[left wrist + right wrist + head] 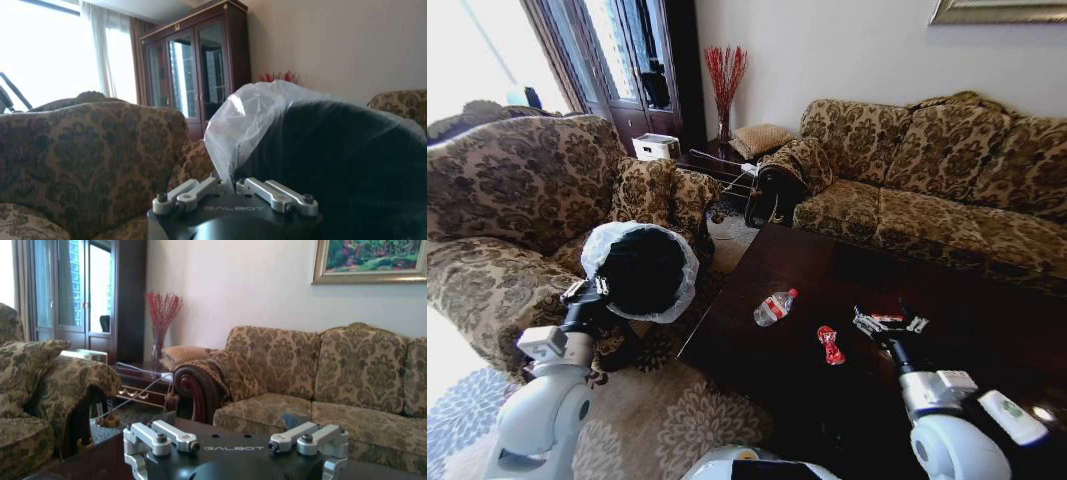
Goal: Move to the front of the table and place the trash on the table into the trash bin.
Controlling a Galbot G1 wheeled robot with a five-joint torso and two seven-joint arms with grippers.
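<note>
The left gripper (597, 287), pinched on the rim of the small round black trash bin with its translucent white liner (642, 272) at centre-left, tilts its mouth toward the glossy dark brown table (987, 330), seemingly to receive trash, while the spread right gripper (889, 324) hovers right of the red wrapper (830, 345) and clear plastic bottle (774, 307).

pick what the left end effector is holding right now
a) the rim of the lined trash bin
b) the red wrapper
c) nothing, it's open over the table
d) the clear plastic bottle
a: in the left wrist view the left end effector pinches the bagged rim of the trash bin, lifted beside the table, while the bottle and red wrapper lie on the tabletop.
</note>
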